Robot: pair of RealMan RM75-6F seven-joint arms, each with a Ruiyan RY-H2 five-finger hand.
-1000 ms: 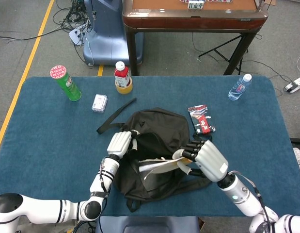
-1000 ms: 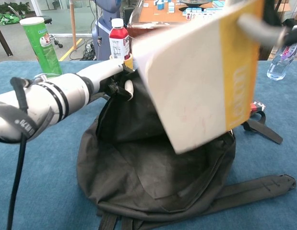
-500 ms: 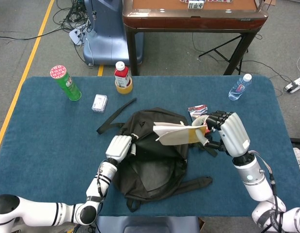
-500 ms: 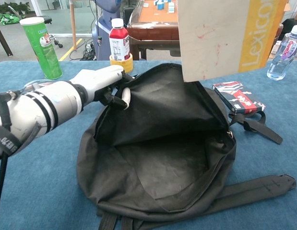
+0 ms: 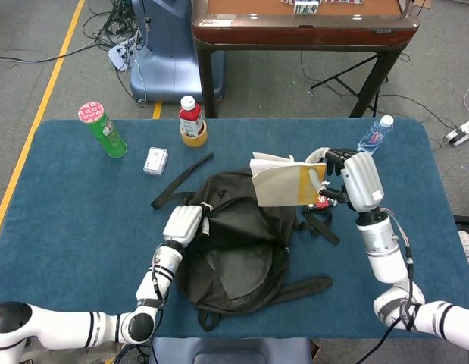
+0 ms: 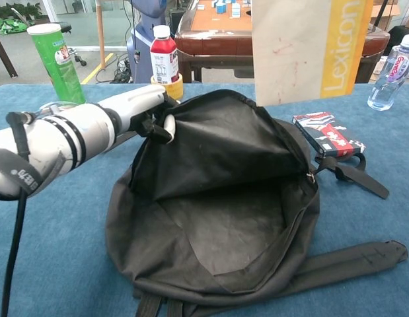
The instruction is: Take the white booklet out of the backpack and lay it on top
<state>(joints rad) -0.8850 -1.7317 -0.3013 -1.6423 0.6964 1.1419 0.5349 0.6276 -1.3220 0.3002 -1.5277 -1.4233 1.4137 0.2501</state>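
Two hands are engaged. The right hand (image 5: 354,178) grips the booklet (image 5: 286,182) by its yellow edge, holding it upright in the air above the backpack's (image 5: 238,227) far side. The yellow band reads "Lexicon" vertically in the chest view. The left hand (image 5: 182,224) pinches the backpack's opening rim, fingers curled on the fabric. A white-capped bottle (image 5: 192,121) and a green can (image 5: 102,130) stand upright beyond; their labels are unreadable.
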